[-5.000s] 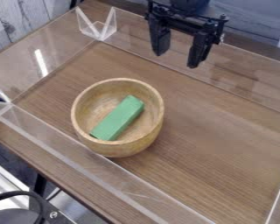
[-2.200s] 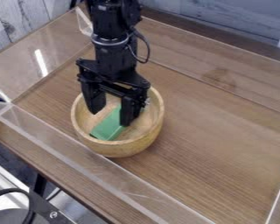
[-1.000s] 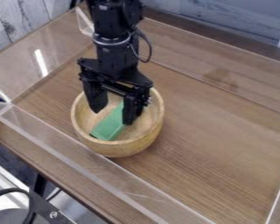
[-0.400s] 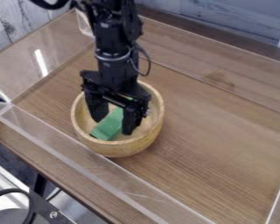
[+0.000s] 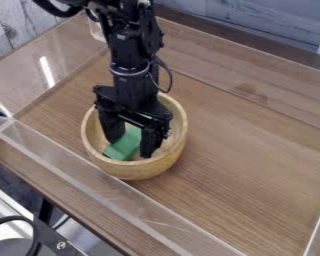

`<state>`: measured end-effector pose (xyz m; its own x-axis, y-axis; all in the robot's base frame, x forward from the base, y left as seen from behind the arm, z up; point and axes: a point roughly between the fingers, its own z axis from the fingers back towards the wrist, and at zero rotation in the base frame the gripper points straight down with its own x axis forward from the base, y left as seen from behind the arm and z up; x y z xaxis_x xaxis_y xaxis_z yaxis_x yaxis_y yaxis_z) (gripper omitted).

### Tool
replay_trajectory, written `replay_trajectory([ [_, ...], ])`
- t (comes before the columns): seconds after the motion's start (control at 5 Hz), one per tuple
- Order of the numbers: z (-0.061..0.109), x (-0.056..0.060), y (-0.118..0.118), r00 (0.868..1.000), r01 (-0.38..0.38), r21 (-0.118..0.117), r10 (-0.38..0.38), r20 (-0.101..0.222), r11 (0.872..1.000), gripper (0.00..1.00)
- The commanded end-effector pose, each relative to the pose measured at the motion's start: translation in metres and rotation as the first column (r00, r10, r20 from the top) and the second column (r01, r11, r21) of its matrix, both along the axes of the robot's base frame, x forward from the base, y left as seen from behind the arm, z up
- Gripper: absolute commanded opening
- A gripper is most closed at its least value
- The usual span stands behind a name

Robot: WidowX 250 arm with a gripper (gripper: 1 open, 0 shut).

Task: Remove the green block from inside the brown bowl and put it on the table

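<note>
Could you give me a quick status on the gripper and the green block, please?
Gripper open, down inside brown bowl, fingers straddling the block. Green block in bowl, not gripped. Nothing in the way.

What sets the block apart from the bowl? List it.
The block is bright green; the bowl is light tan wood. The block is a small straight bar; the bowl is round and much wider. The block lies inside; the bowl sits on the table. Both are plain and matte.

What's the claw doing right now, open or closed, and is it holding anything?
Claw: open, holding nothing; its fingers sit down in the brown bowl on either side of the green block.
</note>
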<state>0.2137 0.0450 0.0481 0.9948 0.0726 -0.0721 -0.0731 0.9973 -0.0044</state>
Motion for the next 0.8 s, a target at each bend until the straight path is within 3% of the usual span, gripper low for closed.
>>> replay_trajectory([
  [0.0, 0.0033, 0.0056, 0.0031, 1.000, -0.009, 0.005, 0.008, 0.029, 1.000, 1.00],
  [0.6, 0.0007, 0.0074, 0.0037, 0.999, -0.020, -0.004, 0.020, 0.037, 1.000, 1.00],
])
